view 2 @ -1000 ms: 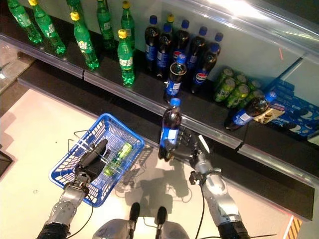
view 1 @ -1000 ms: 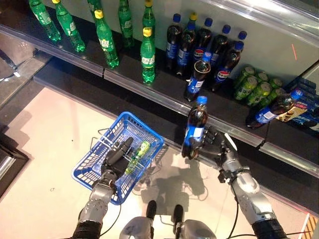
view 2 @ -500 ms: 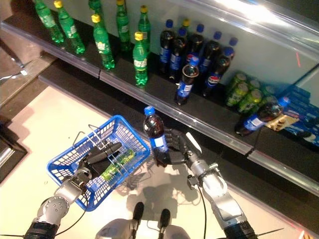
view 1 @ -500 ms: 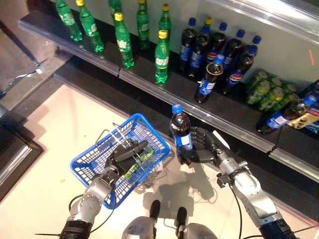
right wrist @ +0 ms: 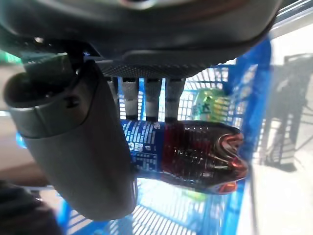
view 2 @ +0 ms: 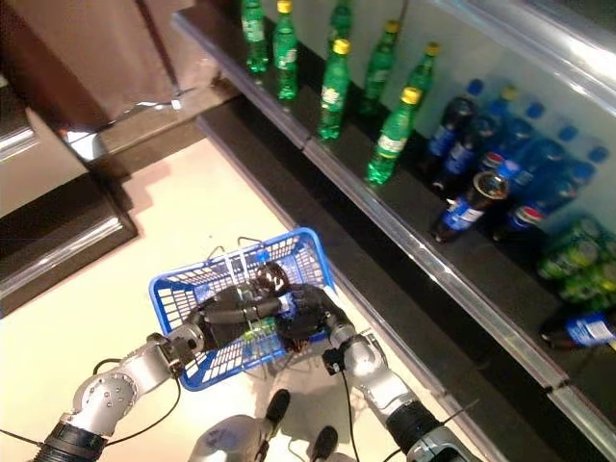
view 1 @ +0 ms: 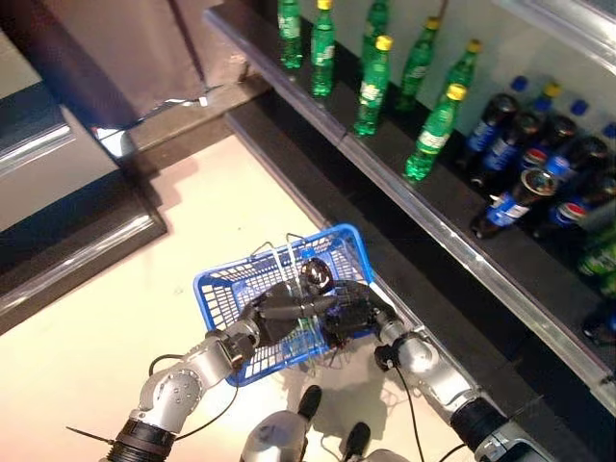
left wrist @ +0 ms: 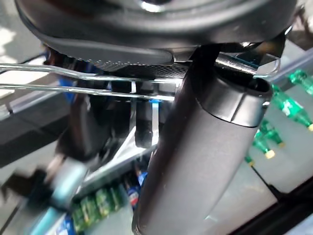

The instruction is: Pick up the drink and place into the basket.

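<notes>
Gripping cola bottle (right wrist: 195, 154) inside basket (view 1: 226, 289) rim, right hand (view 1: 356, 313), left hand (view 1: 274, 313) holding handle.

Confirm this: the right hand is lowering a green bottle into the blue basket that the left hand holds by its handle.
Not green. The right wrist view shows the right hand gripping a dark cola bottle over the blue basket; the left hand holds its handle.

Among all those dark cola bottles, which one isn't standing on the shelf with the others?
The cola bottle held in the right hand, roughly upright over the blue basket. The other dark bottles stay on the shelf.
</notes>
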